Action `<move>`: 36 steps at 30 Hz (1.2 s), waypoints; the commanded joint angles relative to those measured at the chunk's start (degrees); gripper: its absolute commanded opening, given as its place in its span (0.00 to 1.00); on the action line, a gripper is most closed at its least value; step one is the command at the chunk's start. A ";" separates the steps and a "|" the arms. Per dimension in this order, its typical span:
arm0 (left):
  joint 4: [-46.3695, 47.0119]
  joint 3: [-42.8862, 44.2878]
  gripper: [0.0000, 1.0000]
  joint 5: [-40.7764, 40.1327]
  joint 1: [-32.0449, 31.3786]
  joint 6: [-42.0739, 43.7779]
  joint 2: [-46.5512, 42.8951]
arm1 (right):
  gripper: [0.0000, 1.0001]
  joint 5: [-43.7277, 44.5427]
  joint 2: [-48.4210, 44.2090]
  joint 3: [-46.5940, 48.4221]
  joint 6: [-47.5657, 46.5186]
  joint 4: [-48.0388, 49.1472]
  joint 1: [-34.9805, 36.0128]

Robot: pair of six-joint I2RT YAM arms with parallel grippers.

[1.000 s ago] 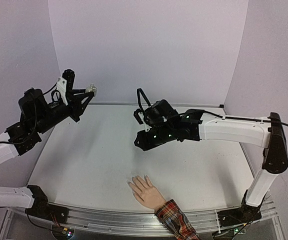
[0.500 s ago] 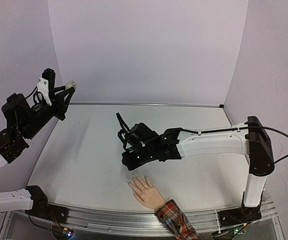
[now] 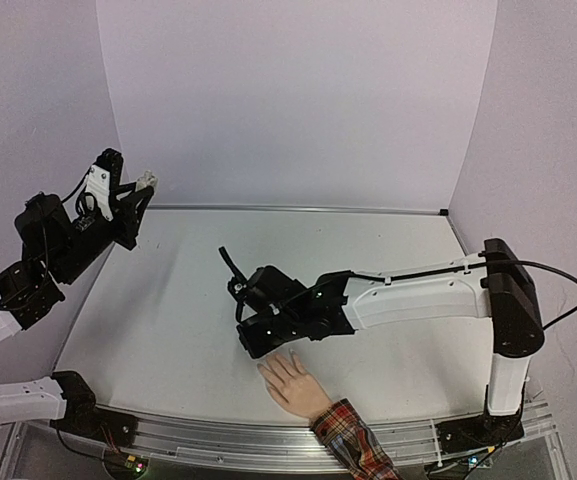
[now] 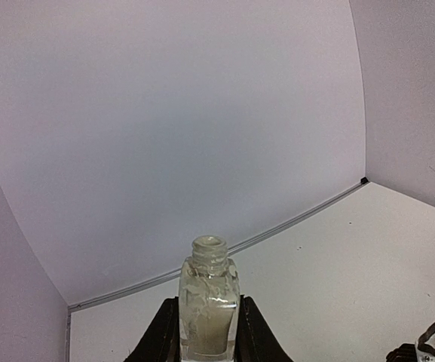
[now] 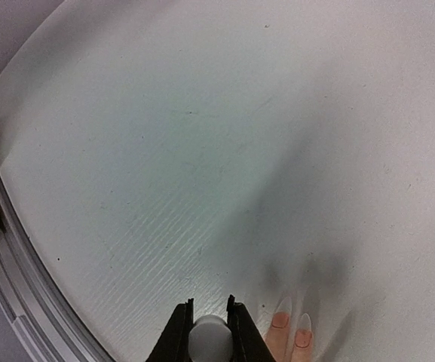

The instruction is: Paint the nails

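1. Right gripper [image 5: 208, 334]: jaws clamped on a small round pale cap-like piece [image 5: 208, 339]. What hangs below that piece is hidden.
2. The gripper sits low over the white table [image 3: 158, 300], at the fingertip end of the mannequin hand [image 3: 293, 385].
3. Nails [image 5: 280, 320]: in the right wrist view two pale pinkish nails show at the bottom edge, just beside the gripper's fingers on their right. I cannot tell whether anything touches them.
4. The mannequin hand lies palm down near the front edge of the table, fingers pointing up-left in the top view, with the plaid cuff [image 3: 353, 442] trailing off the rail.
5. Left gripper [image 4: 208, 335]: closed around a small clear bottle [image 4: 208, 302] with an uncapped neck and pale contents, held upright, raised at the far left, well apart from the hand.
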 commanded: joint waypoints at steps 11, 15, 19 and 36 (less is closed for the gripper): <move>3.18 -0.32 0.00 0.24 0.26 0.33 -0.86 | 0.00 2.07 1.19 0.30 2.20 -2.85 0.34; 3.25 -0.46 0.00 0.43 0.26 0.23 -0.81 | 0.00 2.42 1.23 -0.29 1.68 -2.60 0.38; 3.39 -0.38 0.00 0.65 0.26 0.08 -0.41 | 0.00 0.50 2.50 0.49 1.20 -2.50 0.38; 3.18 -0.38 0.00 1.28 0.26 -0.14 -0.53 | 0.00 0.54 4.85 1.88 0.72 -2.77 0.39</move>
